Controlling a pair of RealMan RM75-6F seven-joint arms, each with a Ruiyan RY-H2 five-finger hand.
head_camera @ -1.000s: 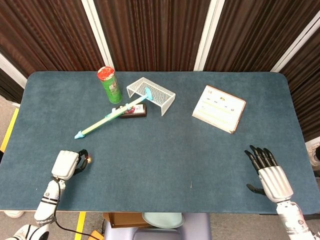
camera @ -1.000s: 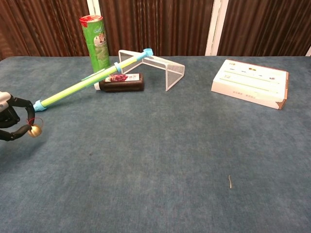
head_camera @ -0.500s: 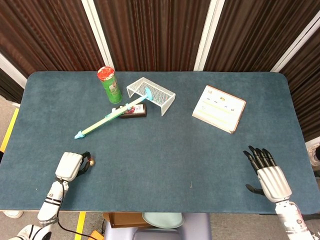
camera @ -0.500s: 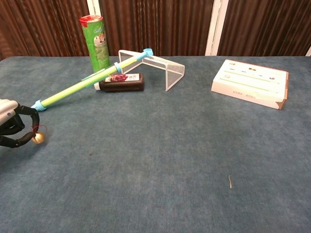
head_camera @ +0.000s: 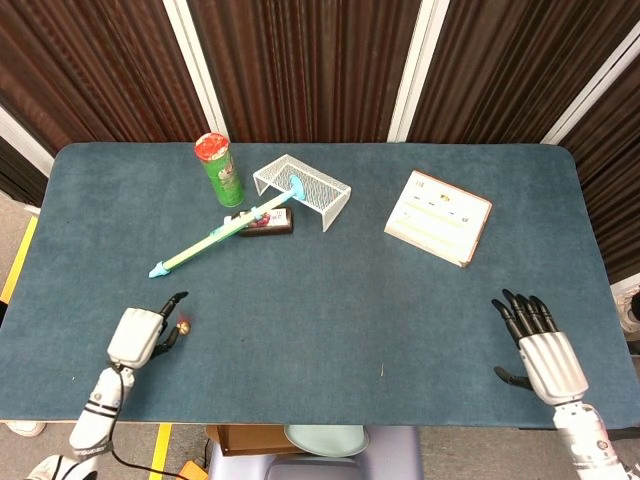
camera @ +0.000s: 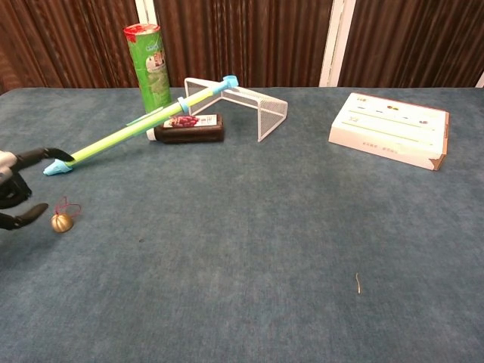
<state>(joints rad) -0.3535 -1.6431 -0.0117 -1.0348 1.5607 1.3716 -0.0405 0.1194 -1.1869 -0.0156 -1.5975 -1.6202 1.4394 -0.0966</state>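
A small gold bell (camera: 61, 222) lies set down on the desk (head_camera: 330, 290). At its nine o'clock, the left hand (head_camera: 137, 333) is spread open and holds nothing. The right hand (head_camera: 538, 345) rests open and unused.

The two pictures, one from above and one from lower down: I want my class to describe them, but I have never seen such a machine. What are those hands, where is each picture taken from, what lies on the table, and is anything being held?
This is a robot with two arms, each ending in a mechanical hand. One camera looks down from its head, the other looks forward from its chest.

The left hand lies at the near left with fingers apart, holding nothing. A small gold bell with a red loop lies on the blue table just beside its fingertips. The right hand rests open at the near right, seen only from the head.

Further back stand a green can and a white wire basket. A long green stick leans on a dark packet. A white box lies to the right.
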